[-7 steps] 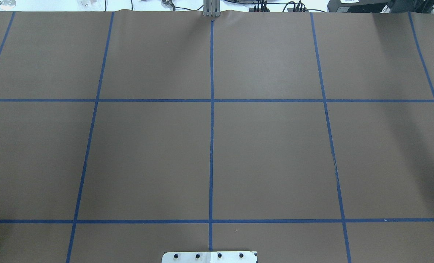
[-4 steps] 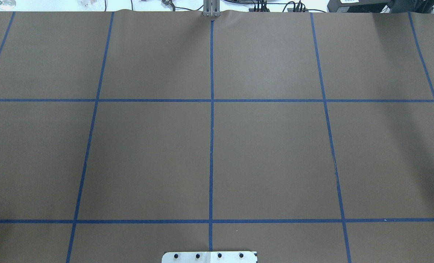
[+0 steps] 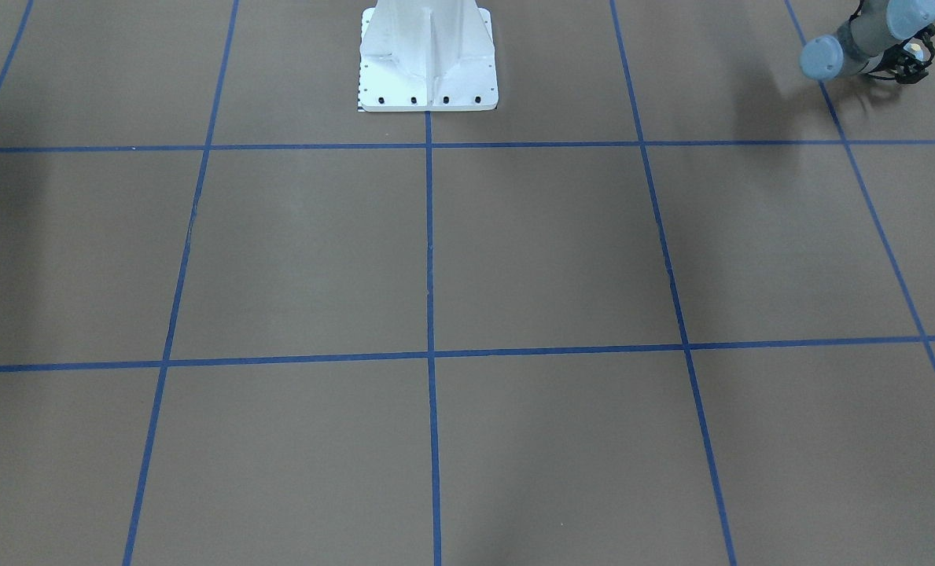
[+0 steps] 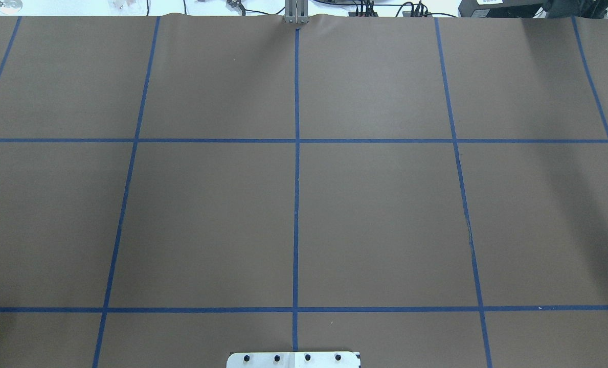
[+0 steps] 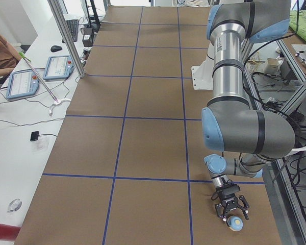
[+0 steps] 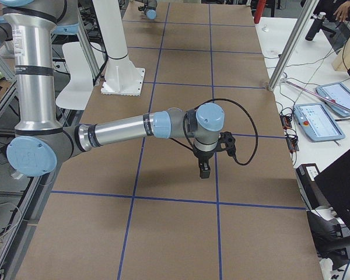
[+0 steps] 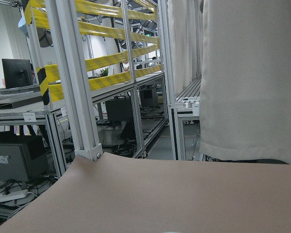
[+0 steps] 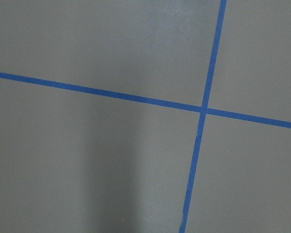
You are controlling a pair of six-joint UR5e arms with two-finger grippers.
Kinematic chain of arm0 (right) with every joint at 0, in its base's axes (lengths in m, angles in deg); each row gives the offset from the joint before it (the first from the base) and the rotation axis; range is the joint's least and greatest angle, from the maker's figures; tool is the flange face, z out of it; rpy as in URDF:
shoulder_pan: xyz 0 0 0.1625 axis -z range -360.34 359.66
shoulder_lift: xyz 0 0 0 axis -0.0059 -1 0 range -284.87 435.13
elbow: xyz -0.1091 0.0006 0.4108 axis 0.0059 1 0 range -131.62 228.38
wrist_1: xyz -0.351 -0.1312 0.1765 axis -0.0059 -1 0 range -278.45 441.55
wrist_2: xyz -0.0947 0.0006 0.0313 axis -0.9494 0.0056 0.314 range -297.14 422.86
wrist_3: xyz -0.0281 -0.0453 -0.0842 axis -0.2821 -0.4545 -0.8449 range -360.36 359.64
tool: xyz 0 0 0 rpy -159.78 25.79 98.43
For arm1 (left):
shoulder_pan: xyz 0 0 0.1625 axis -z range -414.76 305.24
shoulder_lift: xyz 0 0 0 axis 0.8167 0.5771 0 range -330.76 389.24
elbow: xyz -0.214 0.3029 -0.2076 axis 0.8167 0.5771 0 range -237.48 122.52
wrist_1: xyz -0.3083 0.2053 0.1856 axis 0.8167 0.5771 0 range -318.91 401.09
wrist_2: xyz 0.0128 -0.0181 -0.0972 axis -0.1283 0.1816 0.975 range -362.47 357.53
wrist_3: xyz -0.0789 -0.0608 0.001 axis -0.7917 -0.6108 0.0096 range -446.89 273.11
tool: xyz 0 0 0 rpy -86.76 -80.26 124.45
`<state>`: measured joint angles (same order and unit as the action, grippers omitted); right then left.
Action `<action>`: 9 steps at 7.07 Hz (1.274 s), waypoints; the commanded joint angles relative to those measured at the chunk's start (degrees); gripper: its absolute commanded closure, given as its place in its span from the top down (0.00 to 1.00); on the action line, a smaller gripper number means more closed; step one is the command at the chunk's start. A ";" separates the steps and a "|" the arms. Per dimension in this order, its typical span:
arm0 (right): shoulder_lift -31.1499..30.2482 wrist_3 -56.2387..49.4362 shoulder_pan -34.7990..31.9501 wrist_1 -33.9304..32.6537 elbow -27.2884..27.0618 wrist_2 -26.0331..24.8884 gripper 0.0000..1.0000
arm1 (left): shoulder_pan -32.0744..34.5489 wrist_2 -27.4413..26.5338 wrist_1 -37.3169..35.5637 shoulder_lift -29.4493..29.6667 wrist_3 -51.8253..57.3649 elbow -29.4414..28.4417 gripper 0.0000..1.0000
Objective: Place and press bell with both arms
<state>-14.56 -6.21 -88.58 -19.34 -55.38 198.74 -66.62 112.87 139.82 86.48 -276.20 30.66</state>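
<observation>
The bell (image 5: 236,223), a small light-blue dome with a cream button, stands upright on the brown table near the robot-side edge at the table's left end. It also shows as a cream spot in the front-facing view (image 3: 915,49). My left gripper (image 5: 232,217) lies low and level over the table, its black fingers spread on either side of the bell; they do not grip it. It shows small in the front-facing view (image 3: 910,61). My right gripper (image 6: 204,174) points down above the table's right part, far from the bell; I cannot tell whether it is open or shut.
The brown table (image 4: 385,214) carries a grid of blue tape lines. The white bolted pedestal (image 3: 428,71) stands at the robot side. Metal posts (image 5: 71,46) and tablets (image 5: 23,84) stand on the operators' bench. Neither arm shows in the overhead view.
</observation>
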 commanded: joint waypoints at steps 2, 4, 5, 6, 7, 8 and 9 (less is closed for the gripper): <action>-0.05 -0.03 0.00 0.00 -0.04 0.00 1.00 | -0.26 0.06 0.05 1.89 0.17 -2.77 1.00; -0.05 -0.03 -0.09 0.00 -0.04 0.09 1.00 | -0.18 0.06 0.05 2.70 0.61 -3.67 1.00; -0.05 -0.03 0.00 0.00 -0.04 0.00 1.00 | -0.18 0.06 0.14 2.61 0.70 -3.49 1.00; -0.05 -0.03 -0.09 0.00 -0.04 0.09 1.00 | -0.18 0.06 -0.03 2.53 0.35 -3.58 0.89; -0.05 -0.03 -0.09 0.00 -0.04 0.09 1.00 | -0.09 -0.03 -0.12 2.26 0.00 -3.32 0.36; -0.49 -0.03 -0.09 0.00 -0.13 0.09 1.00 | 0.00 0.06 -0.03 1.65 0.52 -2.79 0.00; -0.75 -0.03 -0.09 -0.09 -0.65 0.17 1.00 | -0.09 0.06 0.14 -0.01 0.78 -0.96 0.00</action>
<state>-14.97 -6.24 -88.67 -19.37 -55.61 198.84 -66.69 112.91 139.81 87.97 -275.74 28.10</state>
